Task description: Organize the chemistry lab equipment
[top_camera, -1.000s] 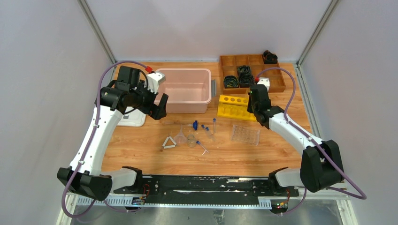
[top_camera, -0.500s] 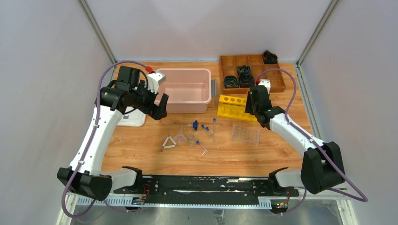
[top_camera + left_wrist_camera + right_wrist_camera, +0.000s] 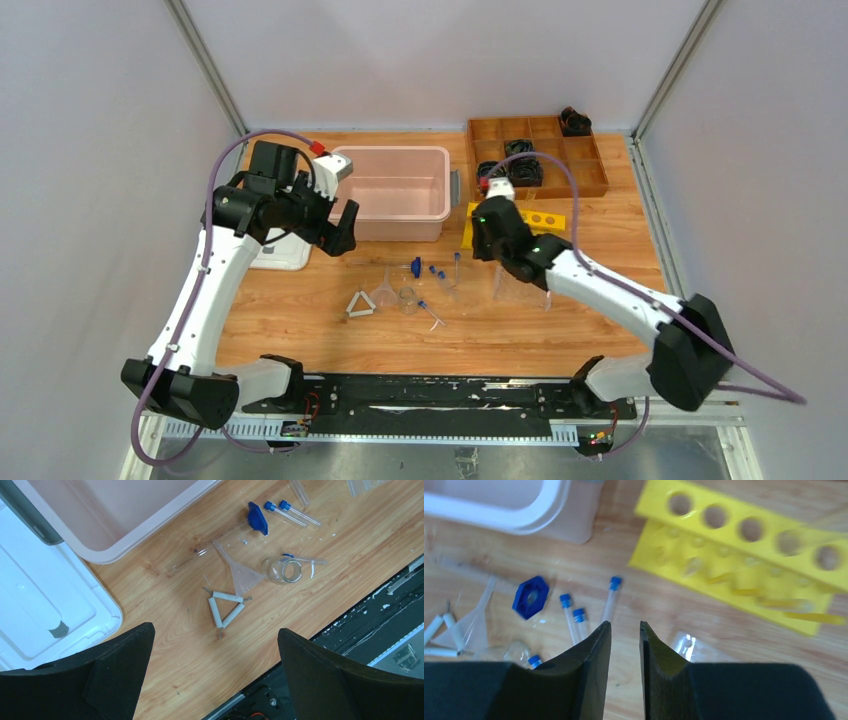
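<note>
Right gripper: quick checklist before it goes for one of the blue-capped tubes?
1. Right gripper empty: ok, nothing between its jaws.
2. Jaws wide enough for a tube: cannot tell, the gap is narrow.
3. Small clear blue-capped tubes reachable: ok, lying loose on the wooden table just ahead of it.
4. Yellow plastic tube rack holes free: cannot tell, view blurred.
5. Left gripper out of the way: ok, wide open, empty, beside the pink plastic bin.

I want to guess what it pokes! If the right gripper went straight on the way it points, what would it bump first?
Probably the blue-capped tube lying just ahead of the right gripper, though it may touch bare table beside it first; depth is unclear.
</note>
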`<state>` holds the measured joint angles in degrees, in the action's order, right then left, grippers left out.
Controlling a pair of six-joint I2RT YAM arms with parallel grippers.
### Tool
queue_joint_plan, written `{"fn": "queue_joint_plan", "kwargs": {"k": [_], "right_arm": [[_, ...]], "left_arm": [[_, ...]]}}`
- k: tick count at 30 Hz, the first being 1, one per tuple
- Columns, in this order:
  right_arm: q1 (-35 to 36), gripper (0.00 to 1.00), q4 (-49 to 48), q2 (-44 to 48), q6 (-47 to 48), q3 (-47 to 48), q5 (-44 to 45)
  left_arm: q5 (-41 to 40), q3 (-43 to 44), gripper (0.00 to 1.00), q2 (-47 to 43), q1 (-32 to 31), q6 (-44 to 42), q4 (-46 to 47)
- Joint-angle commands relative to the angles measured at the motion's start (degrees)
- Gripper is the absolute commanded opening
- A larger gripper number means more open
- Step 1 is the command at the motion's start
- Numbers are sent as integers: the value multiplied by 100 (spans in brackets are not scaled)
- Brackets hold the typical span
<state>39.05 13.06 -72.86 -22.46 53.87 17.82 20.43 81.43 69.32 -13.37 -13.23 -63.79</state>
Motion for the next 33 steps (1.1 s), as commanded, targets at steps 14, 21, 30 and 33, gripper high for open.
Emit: {"fn": "queue_joint_plan", "kwargs": {"k": [14,21,30,33], "right_arm": [[780,35,-19,-2395,-830,880,485],[753,53,25,-2875,-965,1110,610],[755,33,-48,-3192,-1420,985,621],[753,35,-96,-3153,-1705,780,657]], "left_arm": [[102,3,100,-364,-26,4,-28],[102,75,100,-383,-25,5,-28],[96,174,100,-415,-26,1,-36],[101,196,100,-439,-26,-22,-28]]}}
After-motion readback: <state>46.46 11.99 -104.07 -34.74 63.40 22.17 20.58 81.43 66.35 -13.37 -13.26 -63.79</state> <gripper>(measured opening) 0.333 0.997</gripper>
